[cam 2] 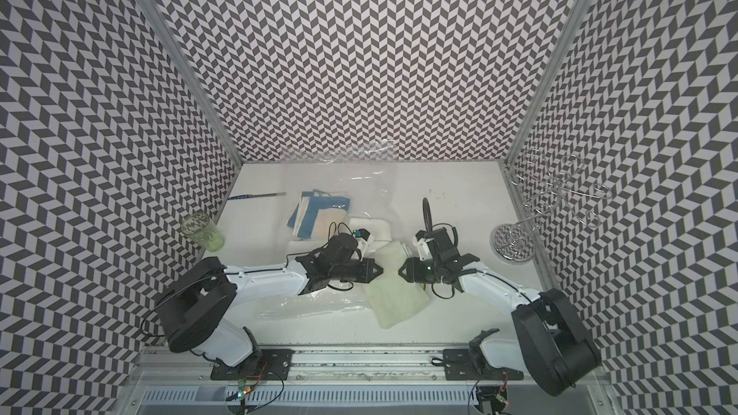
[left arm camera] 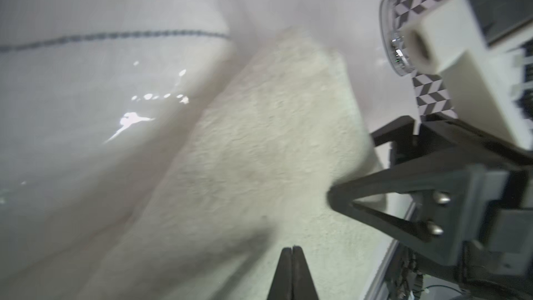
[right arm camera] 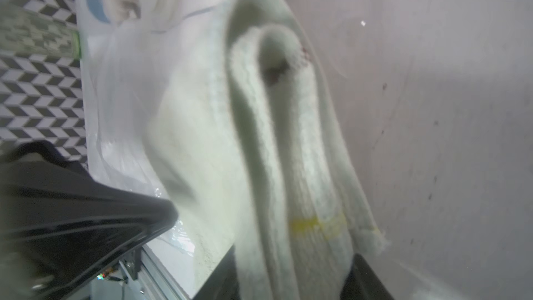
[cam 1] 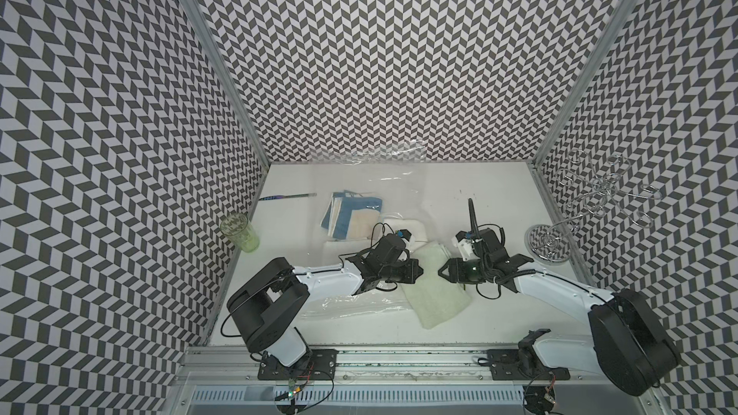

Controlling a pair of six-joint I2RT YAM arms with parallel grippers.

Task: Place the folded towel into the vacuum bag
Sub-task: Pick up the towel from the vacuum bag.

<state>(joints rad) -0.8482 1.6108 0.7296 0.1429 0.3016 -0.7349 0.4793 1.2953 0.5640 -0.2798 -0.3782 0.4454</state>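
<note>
The folded towel [cam 1: 435,289] is pale green and lies on the white table between my two grippers, its far end at the mouth of the vacuum bag [cam 1: 359,189]. The bag is clear crinkly plastic spread over the middle and left of the table in both top views [cam 2: 331,185]. My left gripper [left arm camera: 292,248] is shut, its tips together just above the towel [left arm camera: 259,154], with nothing visible between them. My right gripper [right arm camera: 291,258] has the towel's [right arm camera: 259,139] stacked layers filling the gap between its fingers.
Inside the bag lie blue and beige folded cloths [cam 1: 351,215] and a white one [cam 1: 403,229]. A green glass [cam 1: 239,232] and a pen [cam 1: 287,196] sit at the left. A chrome wire stand [cam 1: 547,243] stands by the right wall.
</note>
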